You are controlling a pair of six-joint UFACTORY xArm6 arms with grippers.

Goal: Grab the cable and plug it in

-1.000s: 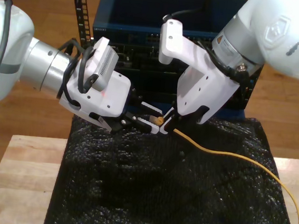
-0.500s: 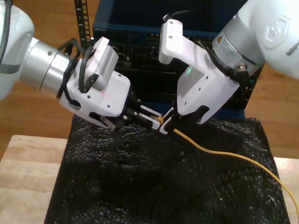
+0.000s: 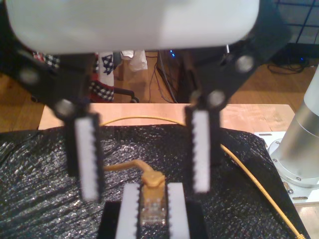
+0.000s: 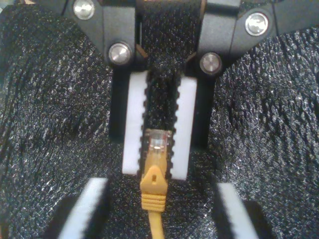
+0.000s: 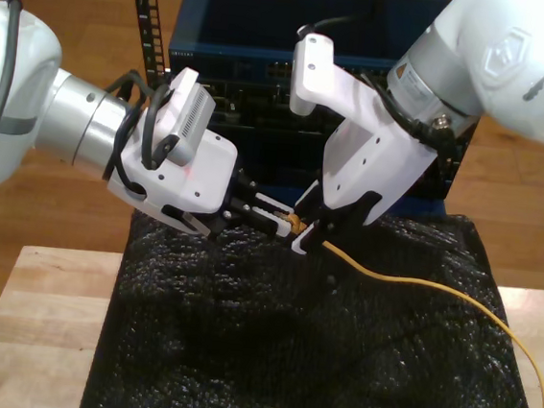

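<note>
Since a second ago my first gripper point(image 5: 280, 222), on the arm at the exterior view's left, has closed its white toothed pads point(image 4: 134, 124) on the small clear-yellowish plug point(image 4: 158, 142). My second gripper point(image 3: 145, 186) has let go and now stands with its jaws spread wide on either side of it. The plug's long axis lies along my first gripper's fingers, its tip pointing in toward that gripper's palm and its orange boot outward. From the boot the long thin yellow-orange network cable point(image 5: 418, 284) trails toward the exterior view's right, across the crinkled black foam mat point(image 5: 286, 360) on the pale wooden table point(image 5: 39, 317).
</note>
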